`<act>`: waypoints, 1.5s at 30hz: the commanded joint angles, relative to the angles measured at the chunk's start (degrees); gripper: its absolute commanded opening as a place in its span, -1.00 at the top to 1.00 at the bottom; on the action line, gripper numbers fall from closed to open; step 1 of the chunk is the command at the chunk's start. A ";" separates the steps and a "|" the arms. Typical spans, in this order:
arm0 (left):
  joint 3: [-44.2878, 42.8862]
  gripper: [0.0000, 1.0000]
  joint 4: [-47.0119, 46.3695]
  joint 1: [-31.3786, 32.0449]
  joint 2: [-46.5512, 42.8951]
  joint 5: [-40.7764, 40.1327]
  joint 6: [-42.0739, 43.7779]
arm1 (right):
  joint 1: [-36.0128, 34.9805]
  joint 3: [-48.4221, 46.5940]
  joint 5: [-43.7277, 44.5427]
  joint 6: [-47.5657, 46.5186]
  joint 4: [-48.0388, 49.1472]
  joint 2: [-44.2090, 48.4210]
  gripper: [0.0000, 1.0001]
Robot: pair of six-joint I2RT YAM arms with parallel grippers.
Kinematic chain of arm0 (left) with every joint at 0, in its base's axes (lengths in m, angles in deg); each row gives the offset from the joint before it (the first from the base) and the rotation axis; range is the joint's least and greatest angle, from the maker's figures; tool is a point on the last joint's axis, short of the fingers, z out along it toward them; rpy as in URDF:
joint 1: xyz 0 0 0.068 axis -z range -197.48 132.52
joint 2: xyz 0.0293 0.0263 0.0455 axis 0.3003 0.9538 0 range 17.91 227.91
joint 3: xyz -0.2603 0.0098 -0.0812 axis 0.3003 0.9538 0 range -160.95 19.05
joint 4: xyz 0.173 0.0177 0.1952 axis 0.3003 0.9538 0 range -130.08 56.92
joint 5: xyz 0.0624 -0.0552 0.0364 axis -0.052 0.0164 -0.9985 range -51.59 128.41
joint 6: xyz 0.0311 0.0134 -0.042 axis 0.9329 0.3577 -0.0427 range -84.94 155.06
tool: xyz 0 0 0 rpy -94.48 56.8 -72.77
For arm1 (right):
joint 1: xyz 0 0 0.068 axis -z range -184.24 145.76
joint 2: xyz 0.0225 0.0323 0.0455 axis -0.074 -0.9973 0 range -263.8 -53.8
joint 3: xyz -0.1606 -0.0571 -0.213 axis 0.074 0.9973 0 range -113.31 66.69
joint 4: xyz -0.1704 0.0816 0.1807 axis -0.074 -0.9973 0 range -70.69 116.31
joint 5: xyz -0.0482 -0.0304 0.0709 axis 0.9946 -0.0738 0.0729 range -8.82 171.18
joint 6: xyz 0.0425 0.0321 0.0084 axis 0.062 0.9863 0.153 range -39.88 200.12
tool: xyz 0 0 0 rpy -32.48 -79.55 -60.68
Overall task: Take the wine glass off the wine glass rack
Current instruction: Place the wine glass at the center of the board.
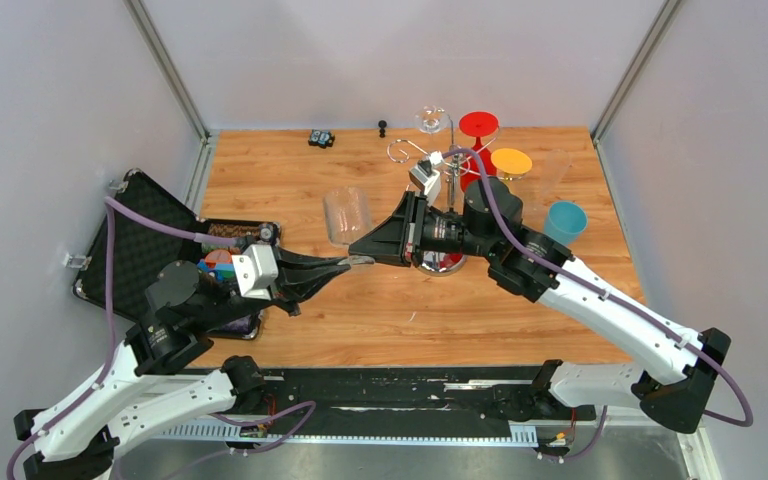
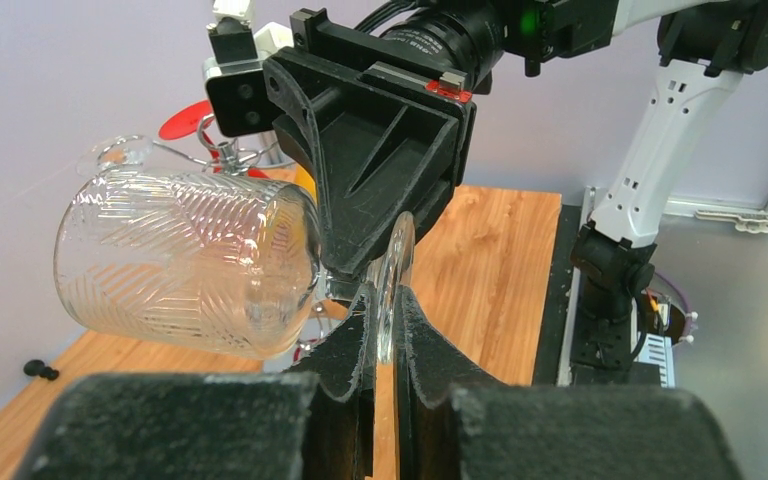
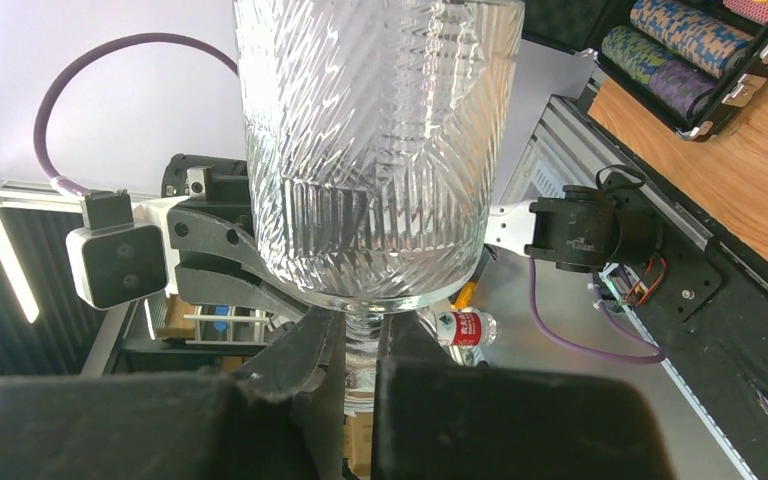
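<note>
Left end effector [image 2: 388, 300] is pinched shut on the round foot of the wine glass [image 2: 190, 260], and the right end effector [image 3: 362, 335] clamps the stem just under the bowl. Between them the glass lies on its side in the air over the middle of the worktop [image 1: 290, 160], apart from the wine glass rack [image 1: 450, 178] nearer the far edge. Removal looks done; probably only letting go and setting down remain.

open black case [image 1: 145, 245] left; blue cup [image 1: 565, 222] right
</note>
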State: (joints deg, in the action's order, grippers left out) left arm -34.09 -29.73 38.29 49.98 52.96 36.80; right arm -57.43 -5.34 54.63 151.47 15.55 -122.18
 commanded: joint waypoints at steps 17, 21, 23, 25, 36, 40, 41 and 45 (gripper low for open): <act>-0.19 0.75 -3.66 0.38 2.28 3.08 -5.65 | -1.13 8.56 3.20 -2.02 13.81 7.30 1.00; -0.27 0.50 -2.74 0.39 1.88 3.05 -5.92 | -1.16 10.76 5.34 -4.04 15.78 9.83 1.00; -0.43 0.34 -2.26 0.35 1.92 3.03 -6.11 | -1.17 12.00 5.93 -4.83 17.46 11.04 1.00; -0.65 0.15 -1.92 0.39 1.89 2.79 -6.46 | -1.13 12.98 6.90 -5.95 18.64 12.17 1.00; -3.02 -0.63 -0.15 0.39 2.26 1.54 -9.82 | -1.08 15.67 10.71 -16.41 19.30 19.85 1.00; -6.76 -0.77 5.07 0.38 4.64 0.72 -10.96 | -1.07 15.94 9.10 -22.84 17.05 21.90 1.00; -7.48 -0.81 6.80 0.33 5.71 0.73 -11.51 | -1.12 15.93 8.75 -25.02 16.53 22.34 1.00; -11.85 -0.98 10.86 0.31 8.68 0.73 -12.11 | -1.06 15.85 7.88 -31.75 14.16 24.04 1.00</act>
State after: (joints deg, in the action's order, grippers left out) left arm -41.35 -23.83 38.42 55.97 54.34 26.64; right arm -58.22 11.27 63.37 129.31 27.13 -100.34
